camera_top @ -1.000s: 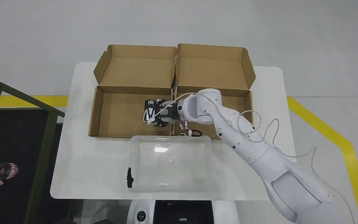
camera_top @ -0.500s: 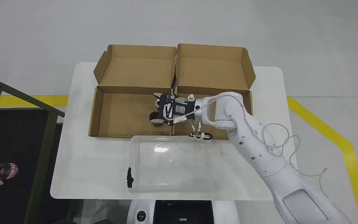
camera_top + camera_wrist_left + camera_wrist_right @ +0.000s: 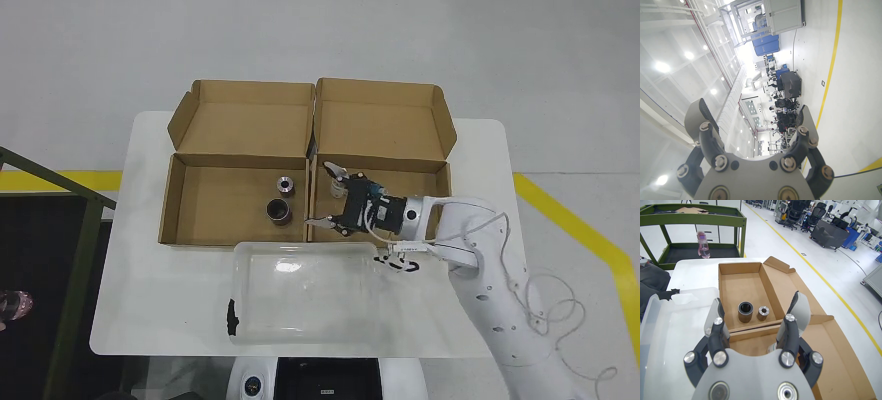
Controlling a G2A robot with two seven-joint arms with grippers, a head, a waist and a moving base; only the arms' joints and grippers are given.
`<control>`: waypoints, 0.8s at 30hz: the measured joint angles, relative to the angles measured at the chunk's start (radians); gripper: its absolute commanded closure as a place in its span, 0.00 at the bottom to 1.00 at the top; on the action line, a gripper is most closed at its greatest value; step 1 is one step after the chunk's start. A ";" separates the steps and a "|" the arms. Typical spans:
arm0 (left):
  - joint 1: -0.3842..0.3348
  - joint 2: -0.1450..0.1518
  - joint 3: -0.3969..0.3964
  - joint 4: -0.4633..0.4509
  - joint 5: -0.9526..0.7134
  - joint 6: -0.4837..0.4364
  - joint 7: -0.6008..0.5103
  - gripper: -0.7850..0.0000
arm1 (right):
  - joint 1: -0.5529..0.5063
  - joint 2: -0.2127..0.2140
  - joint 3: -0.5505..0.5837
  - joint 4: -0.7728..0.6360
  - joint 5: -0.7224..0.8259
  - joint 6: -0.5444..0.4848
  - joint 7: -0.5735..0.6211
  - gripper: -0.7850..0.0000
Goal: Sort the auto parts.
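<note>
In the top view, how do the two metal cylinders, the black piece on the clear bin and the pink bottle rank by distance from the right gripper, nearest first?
1. The small metal cylinder and the large metal cylinder, in the left box beside the right gripper: too close to rank.
2. The black piece, on the clear bin, at its left rim.
3. The pink bottle, at the far left, off the table.

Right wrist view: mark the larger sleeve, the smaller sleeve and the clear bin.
Larger sleeve (image 3: 745, 317), right wrist view, side wall.
Smaller sleeve (image 3: 761, 316), right wrist view, side wall.
Clear bin (image 3: 706, 290), right wrist view, rim.
</note>
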 measured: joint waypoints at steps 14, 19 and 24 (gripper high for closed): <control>0.000 0.000 0.000 0.000 0.000 0.000 0.000 0.00 | -0.274 0.047 0.232 -0.087 -0.137 0.070 -0.247 0.10; 0.000 0.000 0.000 0.000 0.000 0.000 0.000 0.00 | -0.365 0.061 0.327 -0.089 -0.169 0.103 -0.318 0.05; 0.000 0.000 0.000 0.000 0.000 0.000 0.000 0.00 | -0.454 0.074 0.426 -0.099 -0.169 0.110 -0.380 0.00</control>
